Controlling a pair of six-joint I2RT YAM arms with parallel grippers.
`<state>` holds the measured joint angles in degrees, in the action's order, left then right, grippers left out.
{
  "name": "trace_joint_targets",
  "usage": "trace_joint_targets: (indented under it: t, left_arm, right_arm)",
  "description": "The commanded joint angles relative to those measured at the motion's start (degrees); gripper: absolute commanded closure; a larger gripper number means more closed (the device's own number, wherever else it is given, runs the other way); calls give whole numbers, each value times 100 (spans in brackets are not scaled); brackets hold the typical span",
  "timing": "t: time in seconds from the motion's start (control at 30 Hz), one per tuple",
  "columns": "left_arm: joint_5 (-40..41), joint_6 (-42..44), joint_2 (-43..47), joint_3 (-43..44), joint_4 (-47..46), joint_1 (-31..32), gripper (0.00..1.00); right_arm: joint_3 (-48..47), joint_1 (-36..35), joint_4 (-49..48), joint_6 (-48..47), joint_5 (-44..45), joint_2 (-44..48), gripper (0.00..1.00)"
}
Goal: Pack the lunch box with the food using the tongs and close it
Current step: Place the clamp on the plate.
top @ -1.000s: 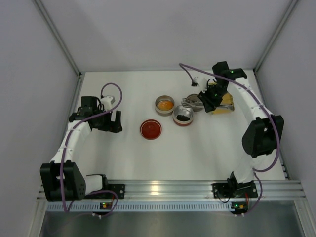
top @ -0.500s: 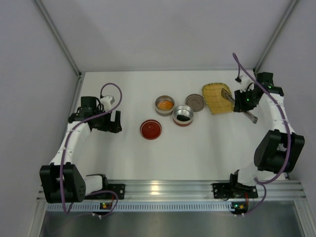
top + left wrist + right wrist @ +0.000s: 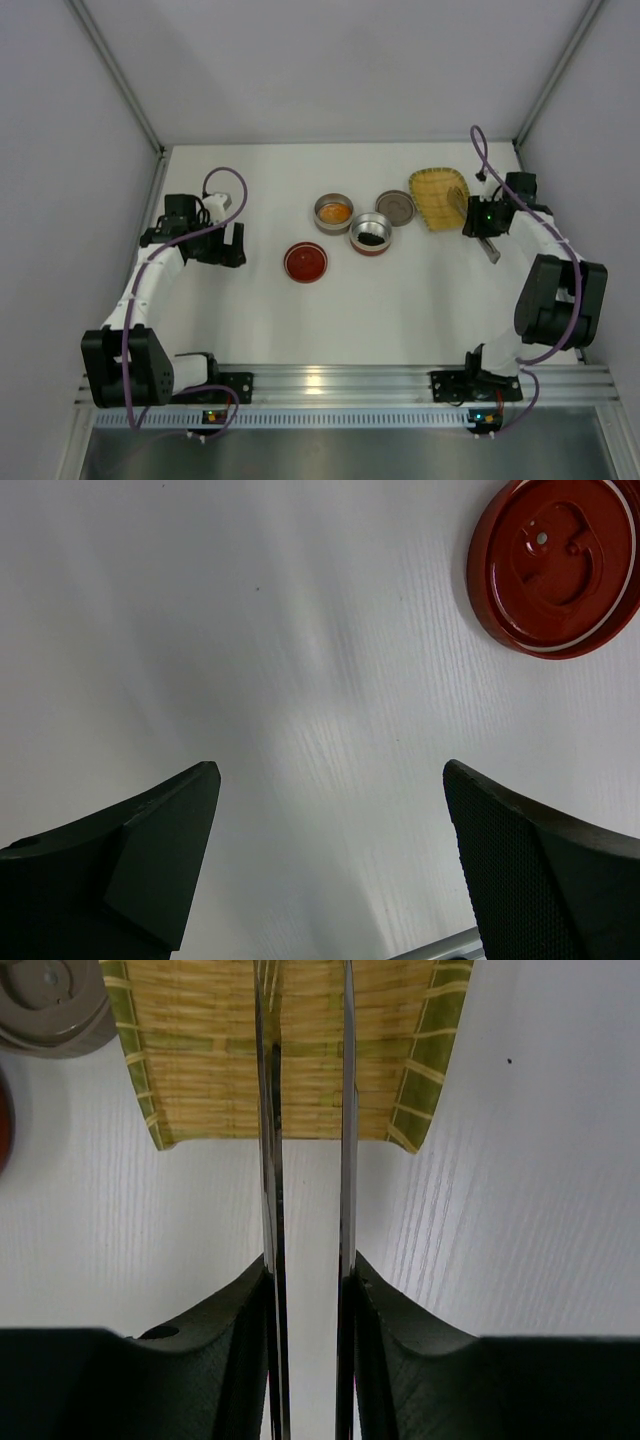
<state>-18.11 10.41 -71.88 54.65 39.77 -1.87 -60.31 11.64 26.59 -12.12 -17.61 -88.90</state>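
My right gripper (image 3: 477, 221) (image 3: 308, 1282) is shut on the tongs (image 3: 347, 1110), one finger pressing each silvery arm. The arms run forward, a narrow gap apart, over the yellow woven tray (image 3: 200, 1070); their joined end (image 3: 492, 250) sticks out behind the gripper. The round orange food (image 3: 336, 211) lies in one round tin (image 3: 321, 203). The black food (image 3: 371, 238) lies in a second tin (image 3: 357, 224) beside it. My left gripper (image 3: 232, 247) (image 3: 330, 780) hangs open over bare table, with nothing between its fingers.
A red round lid (image 3: 305, 262) (image 3: 553, 565) lies in front of the tins. A grey metal lid (image 3: 395, 208) (image 3: 45, 1000) sits between the tins and the woven tray (image 3: 438, 197). The enclosure's right wall stands close behind my right arm.
My right arm, holding the tongs, swung from over the tins out to the tray's right side, then drew slightly nearer and lower. The left arm has not moved.
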Motion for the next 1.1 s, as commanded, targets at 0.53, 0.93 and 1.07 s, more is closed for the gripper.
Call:
trace_joint_targets:
  t: [0.53, 0.93, 1.07]
  left_arm:
    - [106, 145, 253, -7, -233, 11, 2]
    - [141, 303, 578, -174, -145, 11, 2]
    - [62, 382, 535, -148, -92, 11, 2]
  right_arm:
    - [143, -13, -445, -308, -6, -452, 44]
    - [266, -13, -128, -546, 38, -452, 41]
    - [187, -21, 21, -625, 38, -444, 26]
